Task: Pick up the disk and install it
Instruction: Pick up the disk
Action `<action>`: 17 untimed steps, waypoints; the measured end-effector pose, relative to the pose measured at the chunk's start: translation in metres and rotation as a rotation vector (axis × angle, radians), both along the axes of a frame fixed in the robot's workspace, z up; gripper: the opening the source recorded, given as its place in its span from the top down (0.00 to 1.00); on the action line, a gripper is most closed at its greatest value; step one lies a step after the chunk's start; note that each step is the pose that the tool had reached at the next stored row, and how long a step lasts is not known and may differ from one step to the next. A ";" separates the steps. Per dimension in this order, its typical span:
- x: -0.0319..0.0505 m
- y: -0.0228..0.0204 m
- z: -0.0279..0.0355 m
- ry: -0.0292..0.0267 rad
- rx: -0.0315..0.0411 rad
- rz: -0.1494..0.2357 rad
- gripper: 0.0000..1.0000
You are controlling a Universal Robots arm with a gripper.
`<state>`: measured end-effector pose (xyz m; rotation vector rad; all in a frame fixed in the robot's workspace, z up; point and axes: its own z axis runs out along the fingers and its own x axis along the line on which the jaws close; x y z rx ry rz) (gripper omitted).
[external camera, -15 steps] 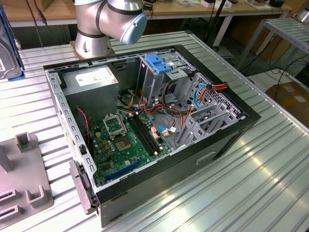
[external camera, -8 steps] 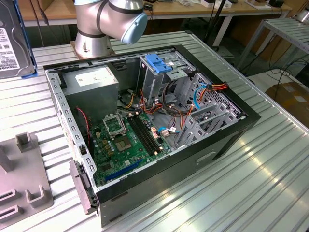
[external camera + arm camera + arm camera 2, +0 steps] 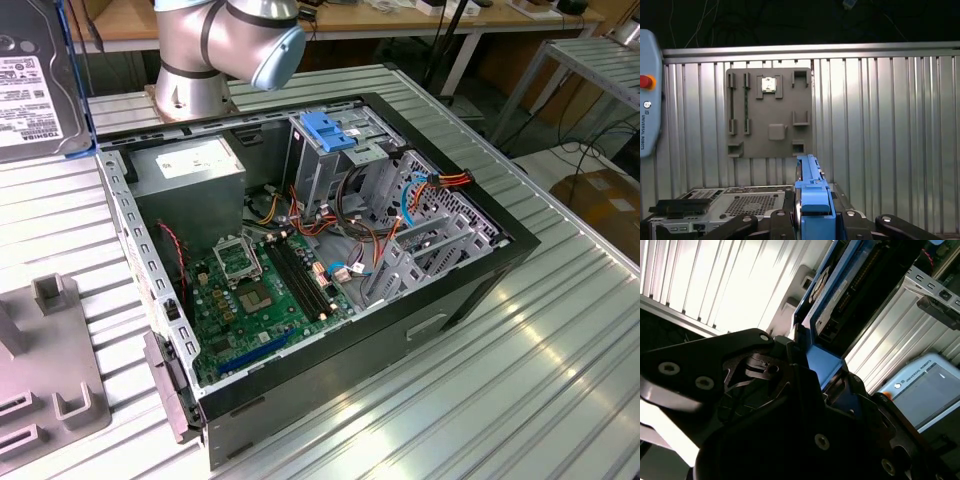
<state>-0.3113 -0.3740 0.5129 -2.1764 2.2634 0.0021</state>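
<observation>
The disk (image 3: pixel 30 85) is a grey metal drive with a white label and a blue caddy rail. It hangs in the air at the exterior view's far left, high above the table. In both wrist views my gripper (image 3: pixel 812 222) is shut on the disk's blue rail (image 3: pixel 812 197), which stands on edge between the black fingers (image 3: pixel 860 227). The second wrist view shows the disk (image 3: pixel 832 295) reaching out from the gripper (image 3: pixel 822 375) over the ribbed table.
An open computer case (image 3: pixel 480 260) lies on the ribbed metal table, showing a motherboard (image 3: pixel 260 290), a power supply (image 3: pixel 190 170) and a grey drive cage topped by a blue bracket (image 3: pixel 330 130). A grey fixture plate (image 3: pixel 50 370) lies left of it. A teach pendant (image 3: pixel 647 95) rests nearby.
</observation>
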 end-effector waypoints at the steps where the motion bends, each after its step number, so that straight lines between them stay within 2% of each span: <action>1: 0.0021 0.0000 0.0000 -0.0001 0.0000 0.000 0.63; 17: 0.0364 0.0000 0.0000 0.0001 0.0000 0.000 0.63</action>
